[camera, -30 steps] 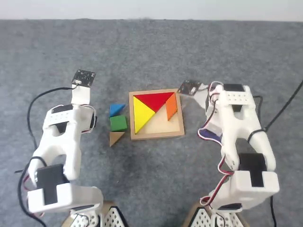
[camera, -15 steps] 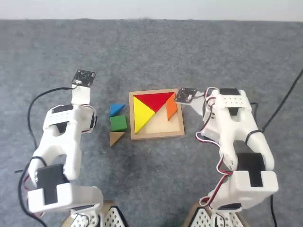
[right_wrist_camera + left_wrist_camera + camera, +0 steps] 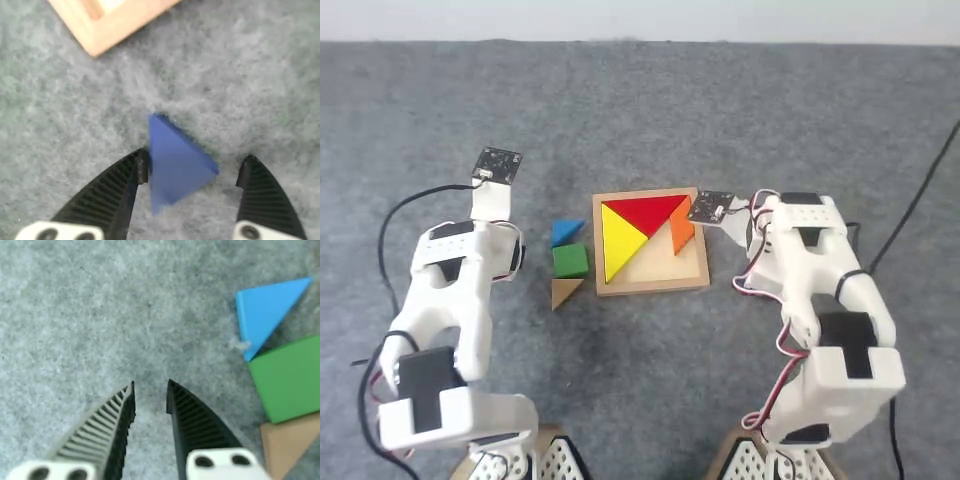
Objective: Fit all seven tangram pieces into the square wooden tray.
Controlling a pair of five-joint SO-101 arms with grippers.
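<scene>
Grey felt (image 3: 640, 110) all around, and the wooden tray (image 3: 650, 288) sits mid-table as my marker. My right arm has dipped a little by the tray's right side over the last second, its wrist board overlapping the tray's right rim. My left arm has not budged, parked left of the tray.

Inside the tray: the red triangle (image 3: 645, 212) along the far edge, the yellow triangle (image 3: 620, 242) on the left, the orange piece (image 3: 682, 228) on the right. Three in, four to go, by my count.

Just left of the tray wait the green square (image 3: 570, 261), the light blue triangle (image 3: 565, 232) and the tan triangle (image 3: 563, 291).

Here's the payoff: my right gripper (image 3: 194, 167) is spread wide and straddles the dark blue triangle (image 3: 175, 165), which lies flat on the felt just right of the tray. One finger is at its edge, the other apart, nothing gripped yet. Looks lined up for a squeeze.

My left gripper (image 3: 150, 385) hangs over bare felt left of the tray, open just a slit, holding nothing.
</scene>
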